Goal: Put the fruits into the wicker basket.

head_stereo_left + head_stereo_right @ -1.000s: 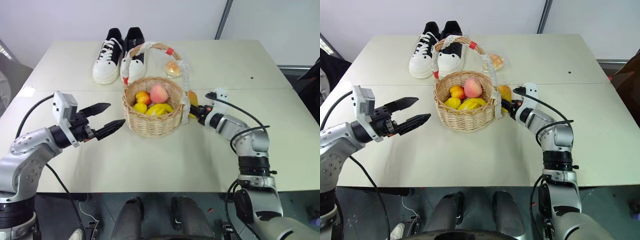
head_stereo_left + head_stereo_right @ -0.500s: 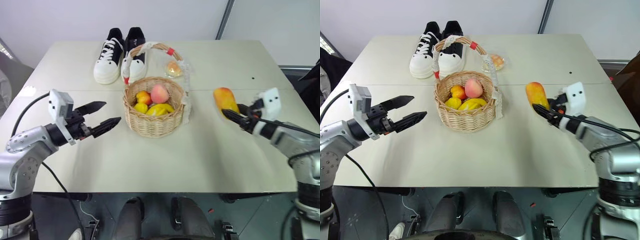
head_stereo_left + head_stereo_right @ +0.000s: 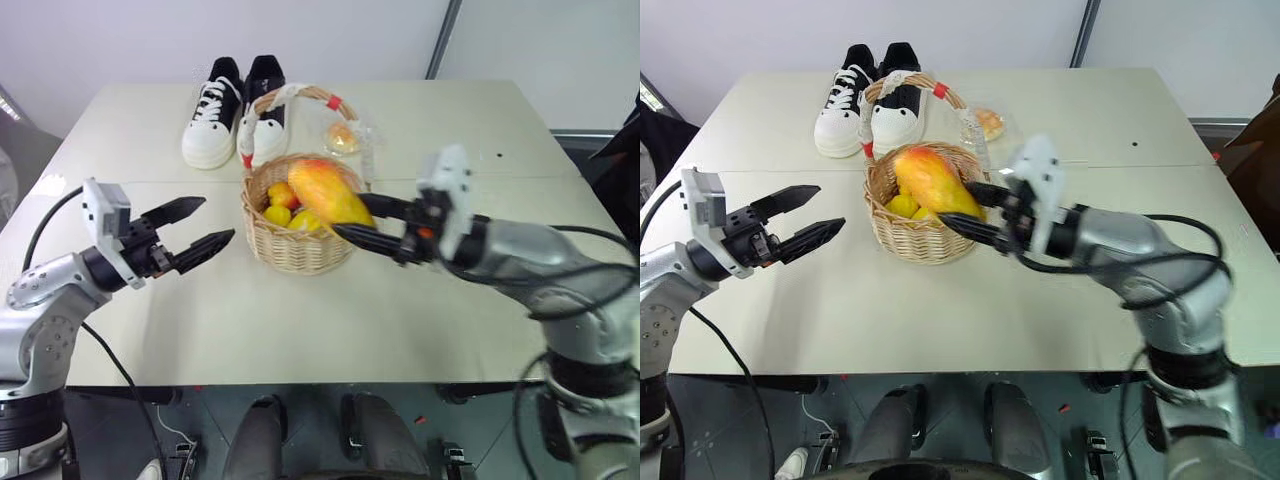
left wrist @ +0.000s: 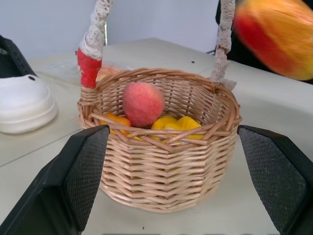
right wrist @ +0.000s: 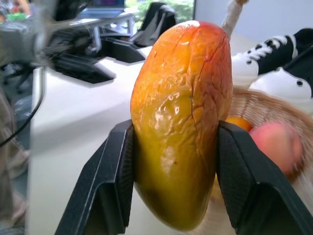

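Left eye view: my right gripper [image 3: 352,222] clamps the mango [image 3: 330,192] above the wicker basket [image 3: 290,245]; my left gripper [image 3: 200,225] hovers beside it, jaws wide.

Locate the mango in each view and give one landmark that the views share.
Left eye: mango mid-picture, over the basket.
Right eye: mango left of centre, over the basket.
Left wrist: upper right corner.
Right wrist: centre.
Shared landmark: the basket.
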Tool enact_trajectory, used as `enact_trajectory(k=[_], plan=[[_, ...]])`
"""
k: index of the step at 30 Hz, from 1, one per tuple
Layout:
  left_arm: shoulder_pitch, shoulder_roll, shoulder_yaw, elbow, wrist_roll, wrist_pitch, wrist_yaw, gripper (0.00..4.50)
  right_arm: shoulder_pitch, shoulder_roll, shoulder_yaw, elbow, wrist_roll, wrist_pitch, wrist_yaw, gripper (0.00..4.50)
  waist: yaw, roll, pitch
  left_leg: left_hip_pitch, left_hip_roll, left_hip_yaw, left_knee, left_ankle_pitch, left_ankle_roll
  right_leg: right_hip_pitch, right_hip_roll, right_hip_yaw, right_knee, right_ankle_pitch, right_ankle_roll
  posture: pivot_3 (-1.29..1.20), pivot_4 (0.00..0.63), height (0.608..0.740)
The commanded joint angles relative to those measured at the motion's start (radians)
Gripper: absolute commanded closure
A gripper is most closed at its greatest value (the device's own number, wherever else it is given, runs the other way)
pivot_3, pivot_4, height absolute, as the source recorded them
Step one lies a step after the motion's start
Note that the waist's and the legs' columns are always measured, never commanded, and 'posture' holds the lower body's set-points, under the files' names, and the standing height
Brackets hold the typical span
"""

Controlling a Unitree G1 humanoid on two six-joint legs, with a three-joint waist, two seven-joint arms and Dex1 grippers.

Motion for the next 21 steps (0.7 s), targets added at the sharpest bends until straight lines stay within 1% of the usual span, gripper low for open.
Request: enact_trajectory(k=[1,5,7,8,10,12,14,16,18,19,21], plan=[[0.012,-0.004,0.024,-0.039,-0.011,-0.021,0.009,0.0,-0.066,0.067,0.024,0.074,-0.076,0.031,-0.117,2.6,0.007,0.0,0.0,-0.001,0.0,0.0,0.0,0.0,0.0,0.0,0.0,0.0,0.0,0.0,0.0,0.0,0.15,0.74],[0.034,-0.02,0.024,-0.064,-0.014,-0.026,0.026,0.0,-0.108,0.12,0.043,0.14,-0.119,0.028,-0.142,2.6,0.006,-0.001,0.0,-0.006,0.001,-0.001,0.0,0.0,0.0,-0.004,0.0,0.0,0.0,0.0,0.001,0.0,0.15,0.74],[0.043,-0.028,0.023,-0.074,-0.014,-0.028,0.033,0.0,-0.106,0.119,0.059,0.144,-0.14,0.026,-0.134,1.7,0.003,-0.001,0.0,-0.011,0.001,-0.001,0.002,0.0,0.0,-0.01,0.0,0.0,0.002,0.002,0.003,0.0,0.15,0.74],[0.045,-0.034,0.022,-0.079,-0.017,-0.03,0.036,0.0,-0.101,0.109,0.069,0.127,-0.158,0.004,-0.122,1.34,0.002,-0.001,0.0,-0.013,0.001,0.0,0.003,0.0,0.0,-0.013,0.001,0.0,0.002,0.003,0.003,0.0,0.15,0.74],[0.046,-0.045,0.019,-0.087,-0.022,-0.032,0.039,0.0,-0.084,0.084,0.068,0.081,-0.169,-0.029,-0.087,0.34,0.002,0.0,0.0,-0.014,0.001,-0.001,0.003,0.0,0.0,-0.014,0.002,0.0,0.003,0.003,0.003,0.0,0.15,0.74],[0.047,-0.052,0.016,-0.093,-0.026,-0.034,0.041,0.0,-0.059,0.057,0.051,0.038,-0.157,-0.05,-0.043,0.34,0.003,0.0,0.0,-0.014,0.003,-0.001,0.003,0.0,0.0,-0.014,0.004,0.0,0.004,0.003,0.003,0.0,0.15,0.74],[0.046,-0.06,0.007,-0.101,-0.036,-0.033,0.036,0.0,0.044,-0.034,-0.011,-0.047,-0.111,-0.099,0.078,0.34,0.008,-0.001,-0.001,-0.014,0.004,-0.001,0.003,0.0,0.0,-0.014,0.005,-0.001,0.004,0.004,0.002,0.0,0.15,0.74],[0.043,-0.065,-0.001,-0.106,-0.045,-0.028,0.031,0.0,0.118,-0.093,-0.059,-0.091,-0.078,-0.126,0.146,0.34,0.009,-0.001,-0.001,-0.014,0.004,-0.002,0.003,0.0,0.0,-0.013,0.005,-0.002,0.003,0.003,0.002,0.0,0.15,0.74],[0.036,-0.068,-0.017,-0.112,-0.054,-0.021,0.025,0.0,0.174,-0.132,-0.116,-0.103,-0.041,-0.129,0.178,0.34,0.005,-0.001,-0.001,-0.014,0.003,-0.001,0.004,0.0,0.0,-0.013,0.005,-0.002,0.003,0.004,0.002,0.0,0.15,0.74],[0.024,-0.073,-0.036,-0.117,-0.059,-0.017,0.023,0.0,0.192,-0.14,-0.159,-0.086,-0.03,-0.13,0.173,0.34,0.0,-0.001,-0.001,-0.014,0.003,0.0,0.005,0.0,0.0,-0.013,0.005,-0.001,0.003,0.004,0.002,0.0,0.15,0.74],[-0.001,-0.083,-0.067,-0.116,-0.062,-0.013,0.02,0.0,0.185,-0.127,-0.192,-0.026,-0.048,-0.14,0.132,0.34,-0.002,-0.001,-0.001,-0.013,0.004,0.001,0.007,0.0,0.0,-0.013,0.006,-0.001,0.004,0.005,-0.001,0.0,0.15,0.74]])
